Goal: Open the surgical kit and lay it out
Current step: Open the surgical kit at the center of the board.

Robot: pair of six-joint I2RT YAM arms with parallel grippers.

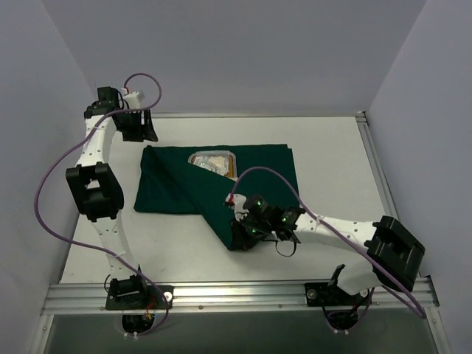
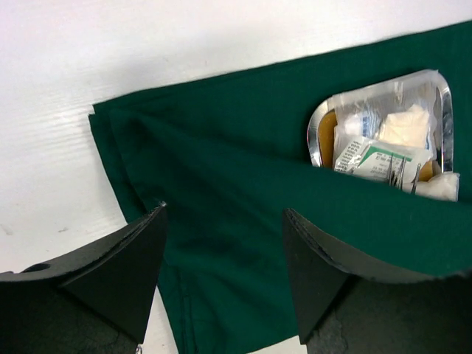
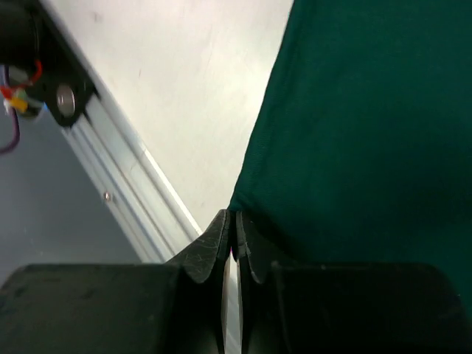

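The table (image 1: pixel 324 155) is bounded at 6 o'clock by a metal rail (image 1: pixel 243 293), and pale walls are seen toward 3 and 9 o'clock. The dark green cloth (image 1: pixel 251 166) lies at its centre, with the steel tray (image 2: pixel 316 140) half uncovered at the cloth's 12 o'clock. Its 5 o'clock corner is pinched in the fully closed right gripper (image 3: pixel 231 228). That corner is best drawn low toward 5 o'clock and stopped short of the rail. The left gripper (image 2: pixel 224 212) is held wide and empty near the 10 o'clock corner.
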